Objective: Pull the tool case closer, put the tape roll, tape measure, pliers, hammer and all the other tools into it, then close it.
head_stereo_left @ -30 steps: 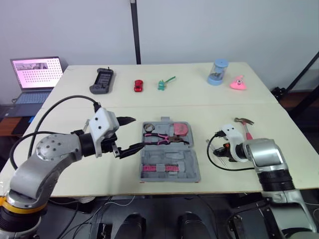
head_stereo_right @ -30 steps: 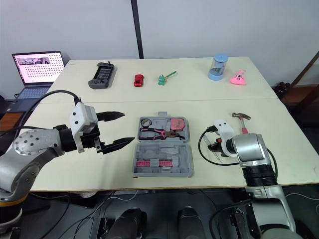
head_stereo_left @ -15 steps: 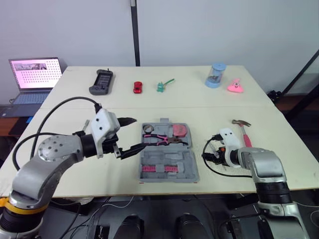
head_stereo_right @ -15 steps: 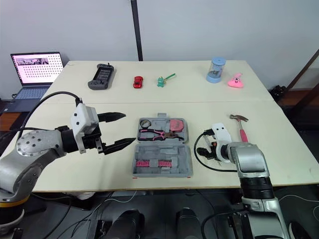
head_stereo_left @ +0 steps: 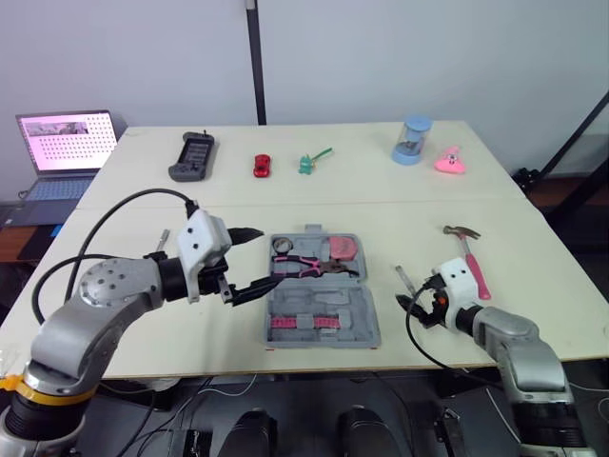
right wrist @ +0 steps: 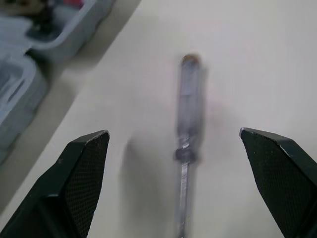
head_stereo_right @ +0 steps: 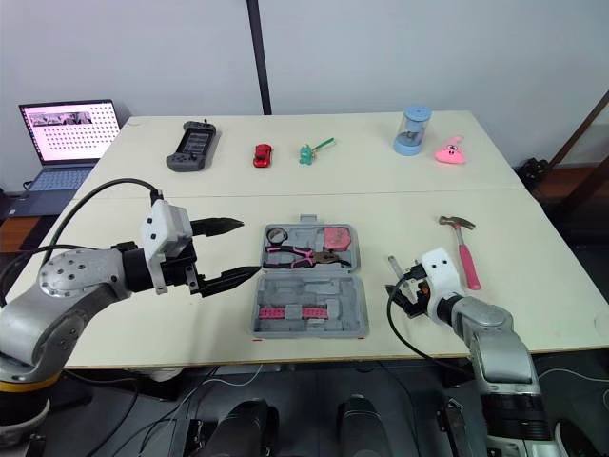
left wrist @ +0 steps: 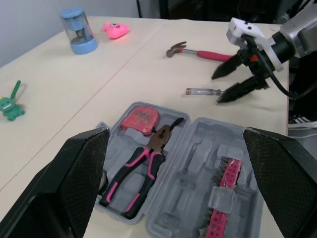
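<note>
Beside the tool case (head_stereo_left: 328, 307), right jaws now open, screwdriver (left wrist: 200, 91) ahead.

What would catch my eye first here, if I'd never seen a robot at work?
The open grey tool case in the middle of the table stands out, bright pink pliers lying in its far half. The left pincer hangs wide open at its left, while the right pincer is open, pointing at a screwdriver on the table, a pink-handled hammer lying further right.

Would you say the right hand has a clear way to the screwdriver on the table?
Probably yes: the open right hand points at the screwdriver, which lies alone just ahead, nothing between them.
</note>
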Tool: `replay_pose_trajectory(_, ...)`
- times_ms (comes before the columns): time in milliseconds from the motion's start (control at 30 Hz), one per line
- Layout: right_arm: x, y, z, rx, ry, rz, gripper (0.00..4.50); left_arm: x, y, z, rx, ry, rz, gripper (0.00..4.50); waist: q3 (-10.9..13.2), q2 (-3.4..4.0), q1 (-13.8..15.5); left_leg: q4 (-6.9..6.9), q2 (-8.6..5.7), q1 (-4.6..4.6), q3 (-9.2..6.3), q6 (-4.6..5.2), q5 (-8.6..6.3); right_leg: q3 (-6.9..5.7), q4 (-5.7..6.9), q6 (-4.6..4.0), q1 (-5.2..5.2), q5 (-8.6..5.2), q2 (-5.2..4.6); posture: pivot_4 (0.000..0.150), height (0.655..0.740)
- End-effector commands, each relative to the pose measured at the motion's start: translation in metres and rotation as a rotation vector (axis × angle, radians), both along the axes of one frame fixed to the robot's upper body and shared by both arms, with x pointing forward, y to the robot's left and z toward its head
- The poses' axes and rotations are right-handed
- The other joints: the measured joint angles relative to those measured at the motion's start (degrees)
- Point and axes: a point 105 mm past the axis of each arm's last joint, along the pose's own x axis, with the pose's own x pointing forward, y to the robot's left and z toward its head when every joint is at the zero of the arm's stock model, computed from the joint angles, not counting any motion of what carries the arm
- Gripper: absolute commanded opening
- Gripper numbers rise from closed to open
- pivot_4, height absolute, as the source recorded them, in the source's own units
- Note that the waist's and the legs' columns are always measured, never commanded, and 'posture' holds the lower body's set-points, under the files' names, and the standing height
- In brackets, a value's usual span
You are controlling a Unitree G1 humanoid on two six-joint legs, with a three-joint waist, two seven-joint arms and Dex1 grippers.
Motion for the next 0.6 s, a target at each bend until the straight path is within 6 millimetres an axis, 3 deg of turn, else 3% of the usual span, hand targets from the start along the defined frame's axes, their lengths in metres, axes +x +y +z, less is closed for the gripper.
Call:
replay_pose_trajectory(33,0.004,-0.004,0.005,0.056,-0.061,-0.025,4.47,0.001,-0.001,0.009,0.004,-0.051,-0.015,4.50,0.0,0.02,0.1,0.00,0.00,0.00,0.00,0.00,0.00,0.00,0.00,0.00,0.00,0.00,0.00,0.150,0.6753)
replay_pose_trajectory(400,-0.004,0.000,-0.018,0.089,-0.015,-0.060,4.47,0.001,0.001,0.009,0.020,-0.052,-0.018,4.50,0.0,0.07,0.2,0.00,0.02,-0.01,-0.02,0.00,0.00,0.01,0.00,0.00,0.01,0.00,-0.01,0.150,0.6753)
replay_pose_trajectory(500,-0.004,0.001,-0.021,0.095,-0.011,-0.064,3.61,0.001,0.002,0.009,0.021,-0.052,-0.018,4.50,0.0,0.08,0.1,0.00,0.02,-0.01,-0.02,0.00,0.00,0.01,0.00,0.00,0.01,0.00,-0.01,0.150,0.6753)
replay_pose_trajectory(600,-0.004,0.001,-0.023,0.092,-0.008,-0.065,2.10,0.002,0.001,0.009,0.022,-0.053,-0.018,4.50,0.0,0.08,0.1,0.00,0.02,0.00,-0.02,0.00,0.00,0.01,0.00,0.00,0.01,0.00,0.00,0.150,0.6753)
